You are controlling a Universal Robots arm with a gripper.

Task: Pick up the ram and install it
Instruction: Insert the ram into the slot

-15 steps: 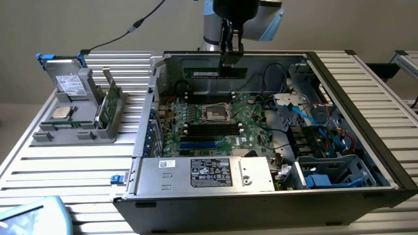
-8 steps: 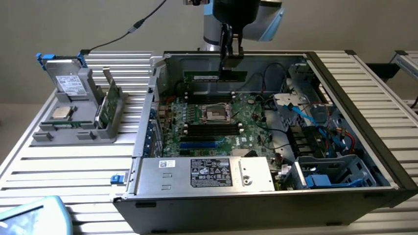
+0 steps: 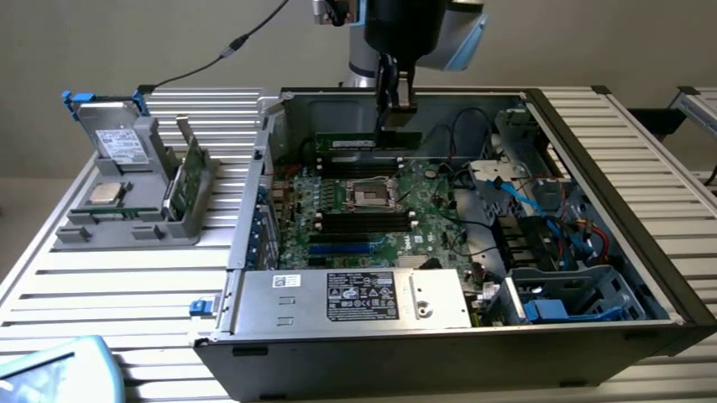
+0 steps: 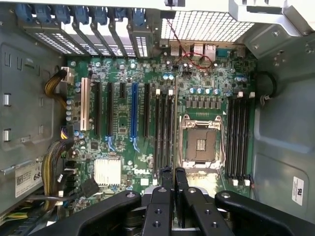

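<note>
- Between end effector [image 3: 397, 119] fingers: ram [image 3: 368, 141], clamped shut on its top edge, held level.
- Directly under it I see mobo [image 4: 147, 162] w/ black mem slots [image 4: 162, 132].
- All inside open PC case [image 3: 627, 210] on tabletop [image 3: 134, 277].

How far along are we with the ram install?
Pickup looks done: the tool is shut on the ram, held inside the case above the motherboard. In hand: it hangs over the slots beside the socket. Left: seating; the ram is not yet in a slot.
</note>
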